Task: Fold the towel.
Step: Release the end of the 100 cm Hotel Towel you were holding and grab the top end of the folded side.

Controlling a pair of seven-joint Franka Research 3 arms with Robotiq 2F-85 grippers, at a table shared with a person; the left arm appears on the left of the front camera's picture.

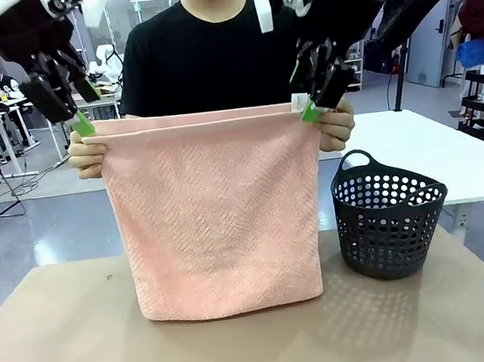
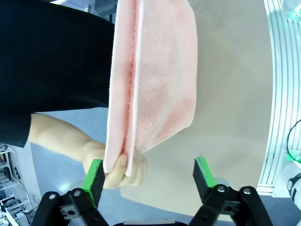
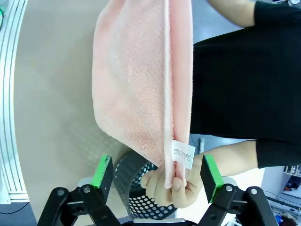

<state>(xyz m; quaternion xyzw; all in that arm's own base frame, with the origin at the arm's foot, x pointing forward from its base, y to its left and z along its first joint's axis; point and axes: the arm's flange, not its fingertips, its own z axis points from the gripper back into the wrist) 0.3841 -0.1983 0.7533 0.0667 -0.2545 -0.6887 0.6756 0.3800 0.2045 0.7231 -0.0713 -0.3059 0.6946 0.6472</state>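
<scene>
- Front view: the dark grey perforated basket (image 1: 390, 213) stands on the tan table (image 1: 59, 345), just right of the towel (image 1: 215, 211); I cannot tell what is in it. The towel hangs doubled, its lower edge above the table, pinched at its top corners by one hand of the person (image 1: 87, 157) and the other hand (image 1: 337, 127). My left claw (image 1: 85, 107) and right claw (image 1: 318, 92) tilt down at those corners. Behind lie a grey floor and a white table (image 1: 432, 149).
- Left wrist view: my left claw (image 2: 148, 174) is spread wide and grips nothing; the person's hand (image 2: 117, 167), holding the towel (image 2: 160, 70) corner, sits against one pad.
- Right wrist view: my right claw (image 3: 156, 172) gapes too, gripping nothing, its fingers either side of the person's hand (image 3: 171, 186) and the towel's white label (image 3: 182, 153). The basket (image 3: 134, 188) shows beneath.
</scene>
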